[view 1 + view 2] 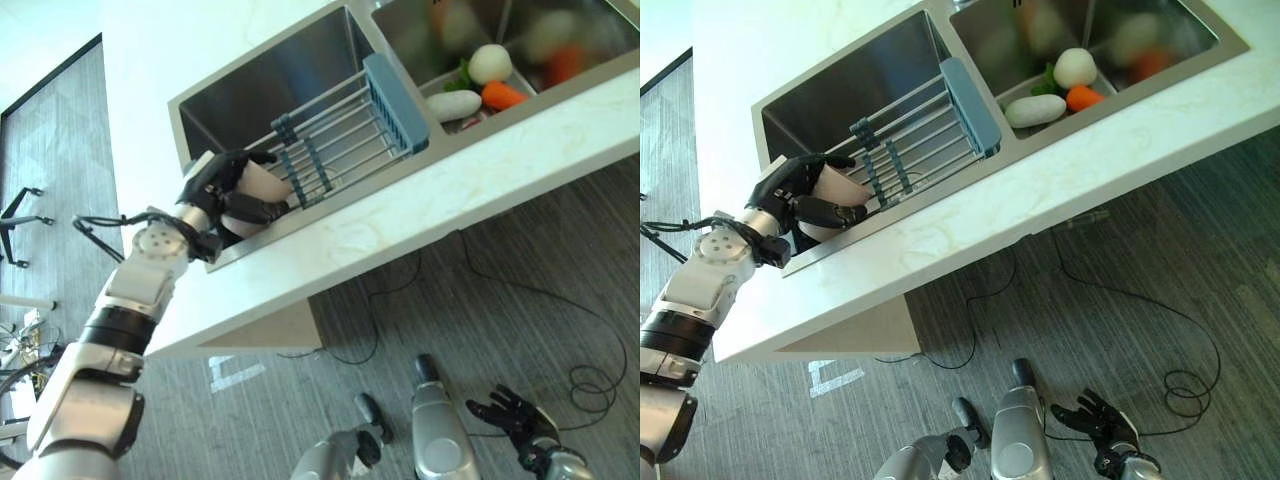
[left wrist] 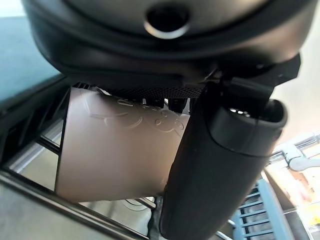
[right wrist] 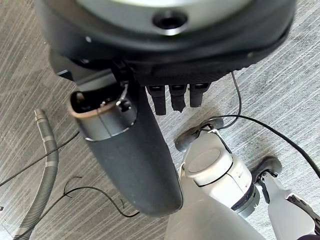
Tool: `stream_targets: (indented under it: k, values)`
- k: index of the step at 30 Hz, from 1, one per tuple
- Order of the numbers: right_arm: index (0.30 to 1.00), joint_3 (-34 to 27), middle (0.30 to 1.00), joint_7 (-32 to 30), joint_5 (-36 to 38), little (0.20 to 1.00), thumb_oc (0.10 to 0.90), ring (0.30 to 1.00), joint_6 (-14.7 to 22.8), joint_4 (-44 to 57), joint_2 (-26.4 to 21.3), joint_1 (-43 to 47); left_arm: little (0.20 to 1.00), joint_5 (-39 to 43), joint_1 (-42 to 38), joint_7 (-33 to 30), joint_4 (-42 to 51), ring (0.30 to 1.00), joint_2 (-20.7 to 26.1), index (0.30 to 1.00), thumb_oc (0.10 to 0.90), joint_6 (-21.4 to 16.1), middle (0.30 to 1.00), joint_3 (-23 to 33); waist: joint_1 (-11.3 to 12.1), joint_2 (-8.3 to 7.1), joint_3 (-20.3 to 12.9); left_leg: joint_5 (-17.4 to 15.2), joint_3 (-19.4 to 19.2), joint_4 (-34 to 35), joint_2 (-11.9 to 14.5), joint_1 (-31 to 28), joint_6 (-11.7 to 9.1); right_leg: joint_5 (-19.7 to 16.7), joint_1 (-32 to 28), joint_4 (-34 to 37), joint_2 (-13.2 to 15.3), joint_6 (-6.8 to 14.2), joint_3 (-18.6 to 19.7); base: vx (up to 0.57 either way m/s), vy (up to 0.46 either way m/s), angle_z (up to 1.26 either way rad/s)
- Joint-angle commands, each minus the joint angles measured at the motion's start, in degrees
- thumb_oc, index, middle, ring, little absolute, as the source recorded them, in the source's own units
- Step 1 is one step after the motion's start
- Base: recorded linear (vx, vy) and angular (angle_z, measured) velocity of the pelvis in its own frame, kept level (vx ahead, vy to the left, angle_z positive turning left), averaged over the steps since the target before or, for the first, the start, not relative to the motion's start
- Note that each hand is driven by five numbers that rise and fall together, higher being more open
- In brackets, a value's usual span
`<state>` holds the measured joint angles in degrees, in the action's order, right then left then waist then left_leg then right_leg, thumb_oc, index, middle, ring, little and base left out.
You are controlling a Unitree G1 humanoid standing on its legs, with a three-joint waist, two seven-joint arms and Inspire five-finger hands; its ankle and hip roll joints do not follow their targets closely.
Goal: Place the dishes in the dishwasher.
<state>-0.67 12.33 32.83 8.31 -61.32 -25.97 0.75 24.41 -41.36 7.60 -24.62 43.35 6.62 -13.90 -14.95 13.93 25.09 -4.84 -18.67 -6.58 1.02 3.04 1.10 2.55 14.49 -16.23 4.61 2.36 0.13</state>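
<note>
A: Right hand (image 1: 1102, 418), nearest, low at about 5 o'clock over the grey ribbed floor (image 1: 1110, 300). Fingers?

B: Loosely spread, lightly bent, nothing in them. Its wrist view shows the fingers (image 3: 173, 97) hanging free above the floor, the thumb standing apart.

A: Left hand (image 1: 222, 190)?

B: At about 9 o'clock, at the near left corner of the sink. Fingers (image 1: 825, 211) and thumb curled round a cup (image 1: 838, 188). Held fast; the cup is lying tilted on its side, side wall toward the hand.

A: Cup material?

B: Smooth, pale beige, tapering wall with a faint raised pattern, seen in the left wrist view (image 2: 115, 145). Whether it touches the rack, cannot tell.

A: The counter (image 1: 470, 175)?

B: White stone with pale veining, long straight front edge. Set into it, a stainless double sink (image 1: 250, 85), brushed metal, square-cornered.

A: Contents, left basin?

B: A wire rack (image 1: 335, 140) of parallel metal bars, lying across the basin's near side, with a blue-grey plastic end piece at the divider and dark clips along the bars. The cup is just beside its left end.

A: Far basin, toward 1 o'clock?

B: Vegetables (image 1: 1065, 85): a white round one, a long pale one, an orange carrot-like one, something green behind. Further items are too blurred to tell.
</note>
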Motion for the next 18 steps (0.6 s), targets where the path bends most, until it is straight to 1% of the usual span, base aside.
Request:
stream_targets:
  k: [1,5,8,9,10,11,13,14,15,16,18]
  values:
    - [0.9,0.12,0.9,-0.17,2.8,0.9,0.8,0.9,0.58,0.55,1.71,-2.74,0.9,-0.8,4.59,0.56,-1.28,0.9,4.59,0.9,0.8,0.98,0.9,3.54,3.12,-1.86,-2.67,-8.27,7.07,-10.61,1.68,8.41,-1.03,8.84,-1.1,-0.96,2.94,2.91,-4.01,-0.02,-0.008,0.04]
    - [0.9,0.33,0.9,-0.38,3.29,0.9,0.8,0.9,0.54,0.59,2.03,-2.43,0.9,-1.67,5.98,1.26,-0.82,0.9,4.51,0.9,0.8,2.67,0.9,4.04,3.67,-1.94,-2.59,-8.15,7.44,-10.61,1.58,8.52,-0.98,8.92,-1.26,-0.96,2.96,2.78,-4.49,-0.02,-0.005,0.03]
    - [0.9,0.43,0.9,-0.29,3.74,0.9,0.8,0.9,0.67,0.28,2.04,-2.1,0.9,-4.07,6.97,4.11,-1.2,0.9,4.52,0.9,0.8,6.13,0.9,3.9,4.07,-1.88,-2.64,-8.04,7.62,-10.61,1.58,8.62,-1.0,8.96,-1.39,-0.96,3.07,2.75,-5.0,-0.02,-0.004,0.04]
    - [0.9,0.43,0.9,-0.41,3.86,0.9,0.8,0.9,0.47,0.45,1.98,-1.96,0.9,-5.08,7.3,5.52,-1.62,0.9,4.56,0.9,0.8,7.21,0.9,3.61,4.13,-1.86,-2.61,-8.01,7.66,-10.61,1.57,8.64,-0.98,8.96,-1.4,-0.96,3.09,2.74,-5.13,-0.03,0.002,0.1]
    - [0.9,0.42,0.9,-0.46,3.95,0.9,0.8,0.9,0.37,0.59,1.91,-1.85,0.9,-6.88,7.69,8.02,-2.25,0.9,4.61,0.9,0.8,9.1,0.9,3.05,4.1,-1.85,-2.35,-8.11,7.75,-10.61,1.47,8.36,-0.93,9.14,-1.78,-0.96,3.19,2.79,-5.35,-0.04,0.003,0.08]
    - [0.9,0.51,0.9,-0.63,4.18,0.9,0.8,0.9,0.14,0.97,1.7,-1.59,0.9,-8.76,7.9,10.34,-3.06,0.9,4.43,0.9,0.8,10.31,0.9,1.73,4.03,-1.82,-2.19,-8.13,7.84,-10.61,1.42,8.37,-0.92,9.17,-1.78,-0.96,3.15,2.8,-5.42,-0.04,0.002,0.06]
    - [0.9,0.42,0.9,-0.63,4.17,0.9,0.8,0.9,0.02,1.0,1.53,-1.4,0.9,-9.71,7.99,12.99,-3.69,0.9,4.32,0.9,0.8,10.71,0.9,0.74,3.89,-1.76,-2.1,-8.16,7.8,-10.61,1.41,8.26,-0.92,9.16,-1.85,-0.96,3.12,2.79,-5.42,-0.02,0.001,0.03]
    - [0.9,0.47,0.9,-0.9,4.05,0.9,0.8,0.9,-0.07,1.2,1.53,-1.3,0.9,-10.78,7.92,15.43,-4.07,0.9,3.96,0.9,0.8,11.17,0.9,0.17,3.77,-1.72,-2.12,-8.2,7.73,-10.61,1.41,8.21,-0.93,9.19,-1.87,-0.96,3.05,2.77,-5.34,-0.01,0.007,0.09]
    - [0.9,0.42,0.9,-0.94,4.02,0.9,0.8,0.9,-0.01,1.07,1.45,-1.21,0.368,-11.37,7.94,16.09,-3.87,0.368,3.84,0.368,0.445,10.99,0.368,-0.35,3.7,-1.61,-2.12,-8.22,7.71,-10.61,1.39,8.14,-0.92,9.15,-1.89,-0.96,3.04,2.8,-5.29,-0.01,0.013,0.09]
    - [0.9,0.44,0.9,-0.97,4.05,0.9,0.8,0.9,0.17,0.77,1.34,-0.98,0.3,-12.85,7.52,17.02,-3.73,0.3,3.67,0.3,0.4,10.99,0.3,-1.43,3.57,-1.52,-2.11,-8.3,7.62,-10.61,1.36,8.03,-0.89,9.14,-1.9,-0.96,3.01,2.8,-5.17,0.0,0.011,0.06]
    - [0.9,0.37,0.9,-0.97,3.96,0.9,0.8,0.9,0.42,0.26,1.27,-0.66,0.3,-14.83,6.94,17.51,-3.32,0.3,3.75,0.3,0.4,11.14,0.3,-2.41,3.44,-1.41,-2.18,-8.33,7.46,-10.61,1.39,7.96,-0.92,9.1,-1.9,-0.96,3.05,2.87,-5.06,0.0,0.0,0.0]
